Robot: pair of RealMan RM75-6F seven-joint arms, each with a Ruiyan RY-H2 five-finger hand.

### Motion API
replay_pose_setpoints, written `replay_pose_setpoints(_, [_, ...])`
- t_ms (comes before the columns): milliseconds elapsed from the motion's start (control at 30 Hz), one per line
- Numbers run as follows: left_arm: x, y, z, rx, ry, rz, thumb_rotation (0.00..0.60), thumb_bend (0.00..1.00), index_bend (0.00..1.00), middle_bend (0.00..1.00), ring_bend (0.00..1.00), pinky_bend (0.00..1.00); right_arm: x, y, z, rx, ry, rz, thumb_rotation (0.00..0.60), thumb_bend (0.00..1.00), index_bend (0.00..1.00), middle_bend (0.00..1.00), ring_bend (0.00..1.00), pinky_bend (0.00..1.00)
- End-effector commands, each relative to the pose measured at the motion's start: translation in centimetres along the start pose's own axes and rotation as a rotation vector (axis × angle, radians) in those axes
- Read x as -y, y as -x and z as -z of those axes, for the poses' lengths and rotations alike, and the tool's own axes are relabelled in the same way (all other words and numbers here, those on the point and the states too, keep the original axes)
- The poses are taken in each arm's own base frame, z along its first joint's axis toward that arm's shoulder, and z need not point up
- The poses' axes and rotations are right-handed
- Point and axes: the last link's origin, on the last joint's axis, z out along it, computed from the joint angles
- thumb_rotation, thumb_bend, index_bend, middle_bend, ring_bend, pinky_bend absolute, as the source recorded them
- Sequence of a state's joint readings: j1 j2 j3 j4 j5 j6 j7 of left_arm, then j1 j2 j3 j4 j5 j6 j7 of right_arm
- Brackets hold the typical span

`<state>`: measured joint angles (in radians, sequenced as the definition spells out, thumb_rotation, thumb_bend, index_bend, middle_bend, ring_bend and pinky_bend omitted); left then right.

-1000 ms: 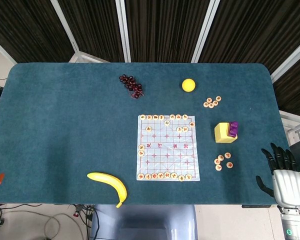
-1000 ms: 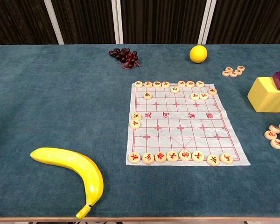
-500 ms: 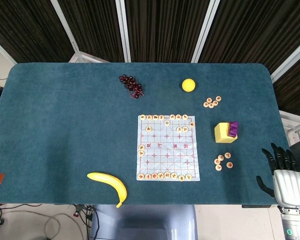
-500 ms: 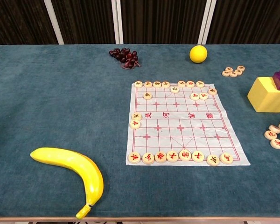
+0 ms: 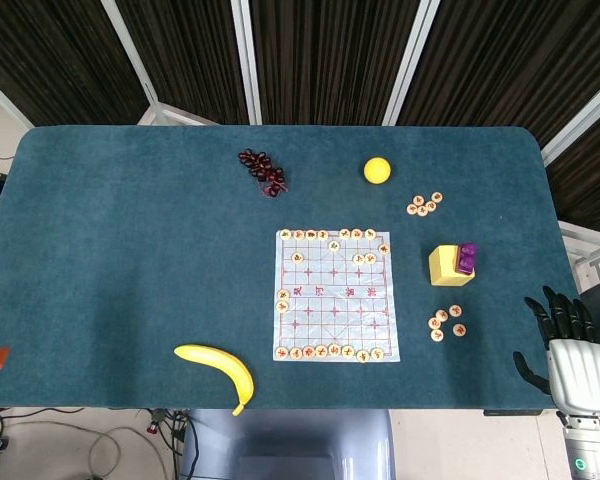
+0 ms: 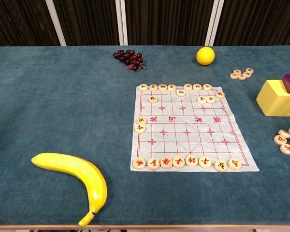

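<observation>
1. The board (image 5: 335, 295) lies mid-surface, pieces along its near and far edges.
2. The banana (image 5: 220, 367) lies left-front of it.
3. The grapes (image 5: 263, 171) and ball (image 5: 377, 170) lie behind it.
4. The block (image 5: 449, 265) sits right of it.

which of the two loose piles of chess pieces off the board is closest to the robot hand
The pile just in front of the yellow block, near the table's right edge. It lies closest to the right robot hand; the other pile sits farther back, beside the yellow ball.

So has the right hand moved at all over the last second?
No: the right hand has stayed still, away from the loose chess pieces.
</observation>
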<state>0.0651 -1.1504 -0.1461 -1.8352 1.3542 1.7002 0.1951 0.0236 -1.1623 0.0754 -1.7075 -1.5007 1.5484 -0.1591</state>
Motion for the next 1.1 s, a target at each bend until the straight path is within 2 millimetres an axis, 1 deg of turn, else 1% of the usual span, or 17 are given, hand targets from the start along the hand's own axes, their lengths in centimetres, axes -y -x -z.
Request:
replay_pose_setpoints(33, [0.0,0.0,0.0,0.000,0.001,0.001,0.600,0.03,0.02,0.00,0.00,0.07,0.0,0.1,0.1,0.003,-0.001,0.000,0.600,0.37,0.14,0.00,0.00,0.04])
replay_pose_setpoints(633, [0.0,0.1,-0.1,-0.005,-0.002,0.002,0.600,0.03,0.02,0.00,0.00,0.07,0.0,-0.1,0.0,0.041,-0.022,-0.034,0.600,0.37,0.14,0.00,0.00,0.04])
replay_pose_setpoints(800, [-0.1,0.1,-0.1,-0.005,0.002,0.003,0.600,0.03,0.02,0.00,0.00,0.07,0.2,-1.0,-0.8,0.041,-0.042,-0.036,0.600,0.37,0.14,0.00,0.00,0.04])
replay_pose_setpoints(1033, [-0.1,0.1,-0.1,-0.006,0.002,0.004,0.600,0.03,0.02,0.00,0.00,0.07,1.3,-1.5,-2.4,0.061,-0.088,-0.024,0.600,0.37,0.14,0.00,0.00,0.04])
replay_pose_setpoints(1100, [-0.1,0.2,-0.1,-0.004,0.001,0.002,0.600,0.03,0.02,0.00,0.00,0.07,2.1,-1.8,-3.3,0.071,-0.110,-0.019,0.600,0.37,0.14,0.00,0.00,0.04])
